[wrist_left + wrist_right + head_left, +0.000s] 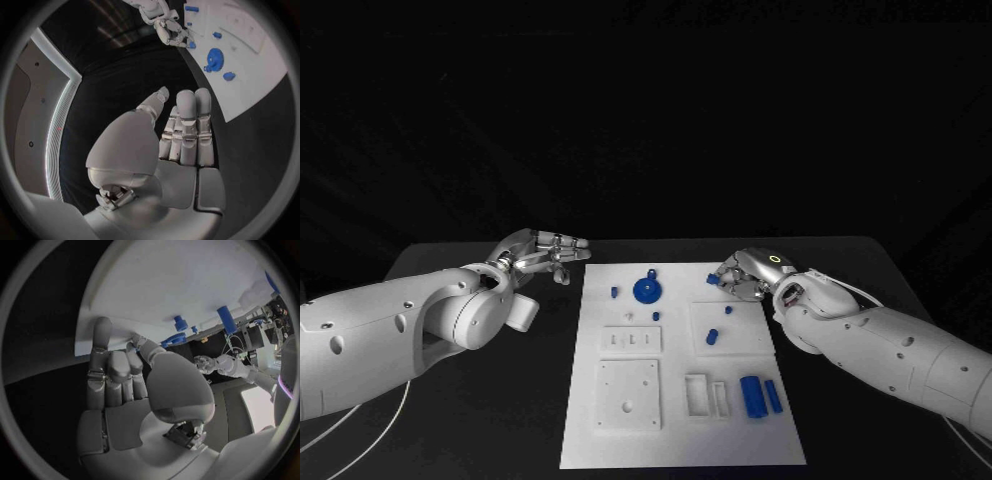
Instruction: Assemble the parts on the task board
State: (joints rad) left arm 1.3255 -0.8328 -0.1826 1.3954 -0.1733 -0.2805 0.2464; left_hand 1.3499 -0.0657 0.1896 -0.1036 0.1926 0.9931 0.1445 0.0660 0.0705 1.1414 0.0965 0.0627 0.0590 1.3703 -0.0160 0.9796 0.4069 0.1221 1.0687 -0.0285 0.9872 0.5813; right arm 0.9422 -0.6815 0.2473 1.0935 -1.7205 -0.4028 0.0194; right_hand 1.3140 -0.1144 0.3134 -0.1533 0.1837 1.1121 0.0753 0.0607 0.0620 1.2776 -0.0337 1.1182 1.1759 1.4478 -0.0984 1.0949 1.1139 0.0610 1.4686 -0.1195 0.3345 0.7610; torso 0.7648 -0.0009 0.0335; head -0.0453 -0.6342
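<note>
Listing left to right, we find: left hand [545, 252] over the worktop [459, 255] just beside the task board [682, 440], fingers extended, holding nothing; blue gear [648, 290] on the board's far end; right hand [744, 275] at the board's far right edge, fingers curled around a small blue part [713, 281].

You see the black table [473, 400] filling the lower half of the frame; 2 pale cables [358, 440] cross its lower left corner.

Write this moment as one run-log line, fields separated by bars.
left hand: off board, holds nothing | right hand: at board far right edge, hold unclear | gear: on board
</note>
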